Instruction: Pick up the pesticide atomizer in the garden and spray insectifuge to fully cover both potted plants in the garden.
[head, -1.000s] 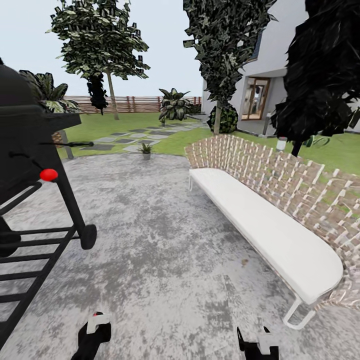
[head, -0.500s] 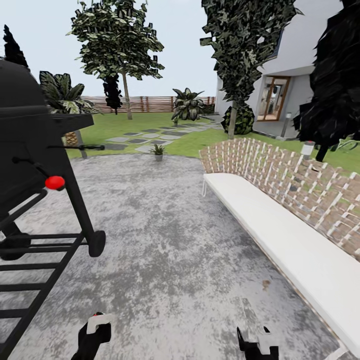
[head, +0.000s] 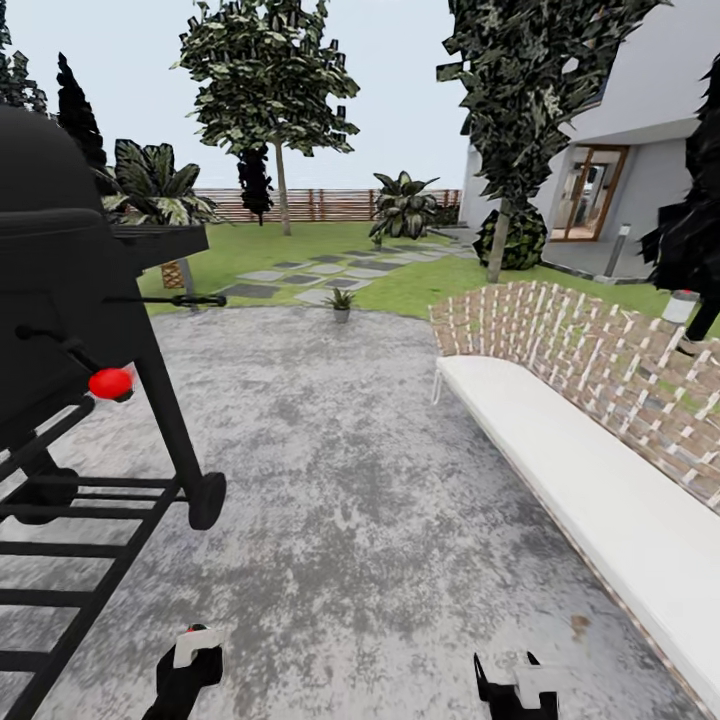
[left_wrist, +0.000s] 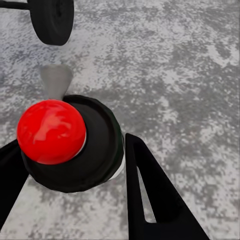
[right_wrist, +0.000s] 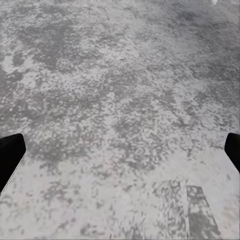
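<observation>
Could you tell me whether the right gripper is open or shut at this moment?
Open: the right gripper has its two dark fingertips far apart, bare paving between.

Left pincer (head: 188, 668): glossy black body with a white block on top.
Right pincer (head: 516, 690): black, pointed tips, white block on its upper side.
Left pincer fingers (left_wrist: 150, 195): flat black tapering blades, slot cut through.
Right pincer fingers (right_wrist: 10, 157): plain black.

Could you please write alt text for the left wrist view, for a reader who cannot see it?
The left gripper holds the pesticide atomizer, seen end-on: a dark round body with a glossy red tip, between black fingers. Below lies mottled grey paving, with a black grill wheel at the edge.
</observation>
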